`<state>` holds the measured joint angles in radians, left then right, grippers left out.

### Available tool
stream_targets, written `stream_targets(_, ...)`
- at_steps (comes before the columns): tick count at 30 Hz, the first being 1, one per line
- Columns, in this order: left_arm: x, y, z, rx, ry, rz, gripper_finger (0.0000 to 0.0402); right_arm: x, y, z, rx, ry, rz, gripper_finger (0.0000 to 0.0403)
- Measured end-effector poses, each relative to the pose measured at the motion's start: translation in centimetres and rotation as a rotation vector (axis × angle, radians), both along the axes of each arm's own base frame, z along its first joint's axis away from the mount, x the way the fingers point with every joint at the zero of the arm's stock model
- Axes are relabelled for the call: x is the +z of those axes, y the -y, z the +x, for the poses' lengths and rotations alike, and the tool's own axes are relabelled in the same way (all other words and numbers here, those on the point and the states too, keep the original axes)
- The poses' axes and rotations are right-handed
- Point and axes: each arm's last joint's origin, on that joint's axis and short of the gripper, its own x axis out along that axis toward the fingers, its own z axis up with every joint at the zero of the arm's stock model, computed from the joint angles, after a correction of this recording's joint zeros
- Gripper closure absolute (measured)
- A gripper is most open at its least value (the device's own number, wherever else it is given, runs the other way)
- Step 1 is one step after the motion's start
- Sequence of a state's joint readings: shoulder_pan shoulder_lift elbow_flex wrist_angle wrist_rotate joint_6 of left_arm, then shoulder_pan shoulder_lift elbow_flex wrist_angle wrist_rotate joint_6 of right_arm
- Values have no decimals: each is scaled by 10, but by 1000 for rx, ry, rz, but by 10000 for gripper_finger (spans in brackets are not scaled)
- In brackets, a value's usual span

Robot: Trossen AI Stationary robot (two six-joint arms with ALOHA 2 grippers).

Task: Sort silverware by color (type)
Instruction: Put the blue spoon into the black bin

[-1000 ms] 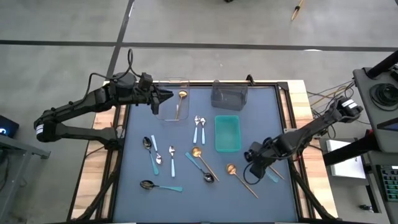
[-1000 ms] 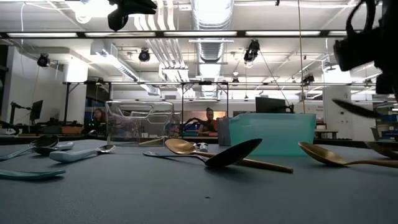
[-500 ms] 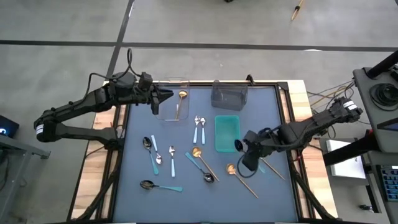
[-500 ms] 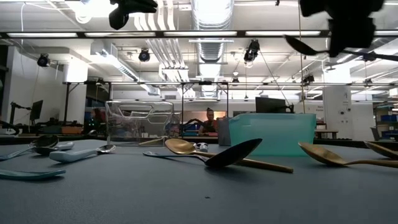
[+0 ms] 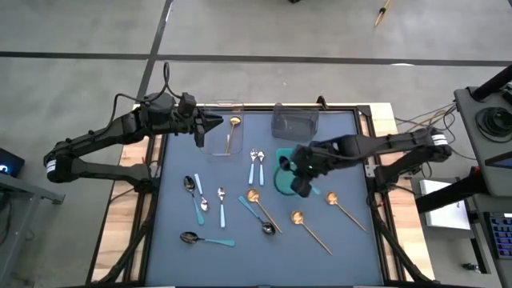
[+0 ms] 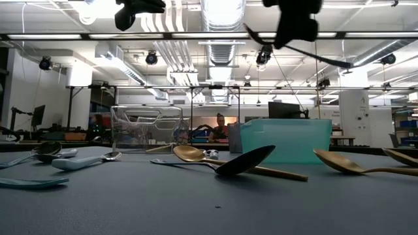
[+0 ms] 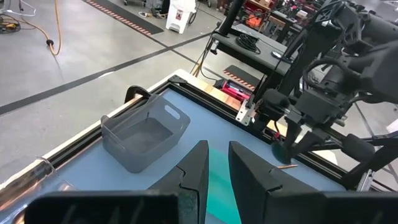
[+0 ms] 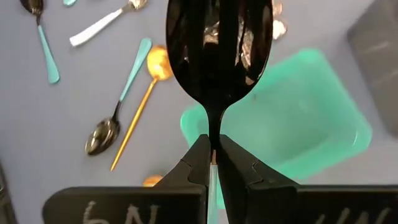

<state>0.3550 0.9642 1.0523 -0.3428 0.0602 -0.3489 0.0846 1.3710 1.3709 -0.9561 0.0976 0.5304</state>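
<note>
One at a time: gripping a dark-bowled spoon (image 8: pixel 219 50) by the slim neck of its teal handle, with the right jaws shut tight on it, bowl pointing away from the wrist. Hovering well above the surface (image 5: pixel 176 224), just right of centre toward three o'clock, over the near-left part of the teal bin (image 8: pixel 298 118). Probably not the right home for it. Before letting go, carry on past the teal bin toward eleven o'clock, to the clear or grey bin, until squarely above its middle rather than its rim. Then tip the bowl down and descend enough to stop the spoon bouncing out or bridging a wall. Open the jaws only then, and lift straight up. Steer clear of the gold spoons (image 5: pixel 308 226) at six o'clock. Leave the loose spoons (image 5: pixel 200 198) at eight o'clock for later passes. Mind the left arm (image 5: pixel 120 132), waiting at ten o'clock beside the clear bin (image 5: pixel 220 104).
</note>
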Motion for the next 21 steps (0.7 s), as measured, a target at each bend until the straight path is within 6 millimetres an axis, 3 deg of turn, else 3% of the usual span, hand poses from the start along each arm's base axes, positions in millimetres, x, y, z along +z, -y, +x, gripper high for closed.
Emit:
stream_targets(14,5,5,-12,-1,15,5,357,7,52,67,168,-94,-92,394)
stream_targets(21,7,6,-16,-5,18,4,357,7,94,96,221,-152,-157,394)
